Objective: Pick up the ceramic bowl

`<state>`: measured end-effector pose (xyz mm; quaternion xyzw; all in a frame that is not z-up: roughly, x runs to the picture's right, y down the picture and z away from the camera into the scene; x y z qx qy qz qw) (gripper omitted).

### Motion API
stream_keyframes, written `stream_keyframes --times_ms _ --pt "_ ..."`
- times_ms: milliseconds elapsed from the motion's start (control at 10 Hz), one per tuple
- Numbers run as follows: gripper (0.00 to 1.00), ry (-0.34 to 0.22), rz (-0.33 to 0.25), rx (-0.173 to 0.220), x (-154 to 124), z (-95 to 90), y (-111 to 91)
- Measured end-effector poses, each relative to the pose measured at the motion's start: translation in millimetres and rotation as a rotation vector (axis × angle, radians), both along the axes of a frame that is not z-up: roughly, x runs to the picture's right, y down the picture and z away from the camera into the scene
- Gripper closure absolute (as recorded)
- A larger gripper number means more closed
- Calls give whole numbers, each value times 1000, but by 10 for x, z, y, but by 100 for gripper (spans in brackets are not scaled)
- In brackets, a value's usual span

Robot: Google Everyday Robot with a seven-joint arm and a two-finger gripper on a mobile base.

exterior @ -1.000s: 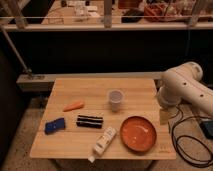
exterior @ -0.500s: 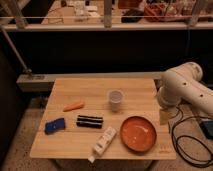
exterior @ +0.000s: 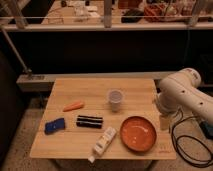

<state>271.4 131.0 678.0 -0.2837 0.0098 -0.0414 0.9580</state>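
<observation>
The ceramic bowl [exterior: 139, 133] is wide, shallow and orange-red with a darker rim. It sits upright near the front right corner of the wooden table [exterior: 100, 90]. My white arm [exterior: 182, 95] stands at the table's right edge. My gripper [exterior: 164, 122] hangs down from it just right of the bowl, well above the bowl's rim and apart from it. Nothing shows in the gripper.
A small translucent white cup [exterior: 115, 99] stands behind the bowl. An orange carrot-like piece [exterior: 73, 106], a blue packet [exterior: 54, 125], a black bar [exterior: 89, 121] and a white bottle [exterior: 102, 143] lie to the left. Black cables [exterior: 186, 147] lie on the floor at right.
</observation>
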Motion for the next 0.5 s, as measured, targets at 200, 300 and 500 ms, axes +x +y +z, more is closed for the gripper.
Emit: stream_keyframes --times_ms 200,300,500 --pt "20 -15 -28 0 -42 7 32" --pt "20 -26 -49 1 -64 2 61" --pt "20 -50 -91 3 -115 -9 133"
